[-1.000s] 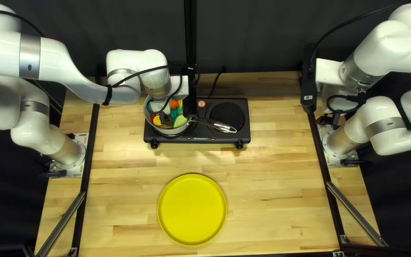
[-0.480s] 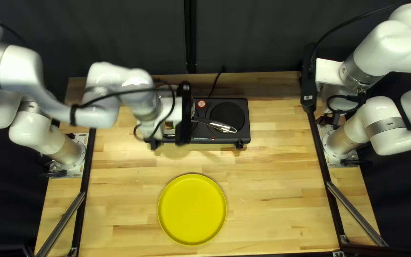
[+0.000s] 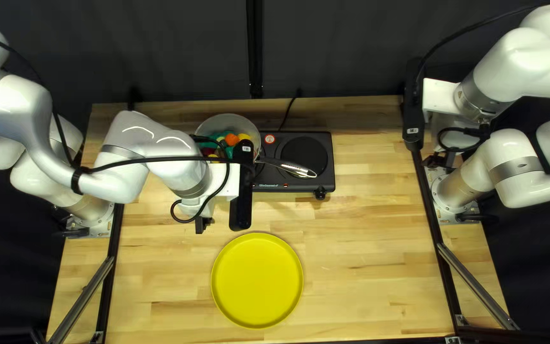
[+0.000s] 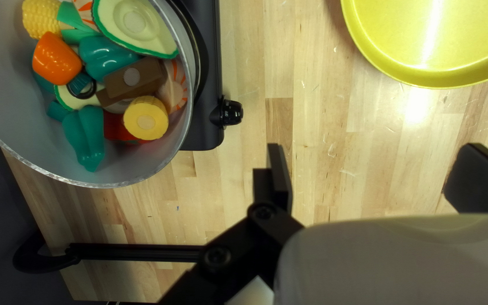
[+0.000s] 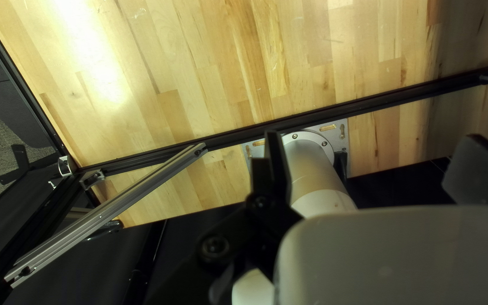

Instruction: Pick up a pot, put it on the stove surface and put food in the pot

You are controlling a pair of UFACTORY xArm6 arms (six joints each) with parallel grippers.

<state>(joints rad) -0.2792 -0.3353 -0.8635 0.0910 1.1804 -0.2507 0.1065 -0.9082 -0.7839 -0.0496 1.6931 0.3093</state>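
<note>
At the left of the top left view, the left arm's fingers were wide open, with nothing in them, over the tabletop and near the yellow plate. They did not touch the pot, which looked to be sitting on the left burner of the black stove, so part 1 of the job seemed done. Lots of toy food was in the pot, like corn and half an avocado, so part 2 looked done too. The yellow plate was bare, and I saw no food left to add. Next came the pot's handle, sticking out by the other burner. Far to the right, the right arm's fingers were wide open and held nothing. Maybe all that was left was to move the left arm away.
</note>
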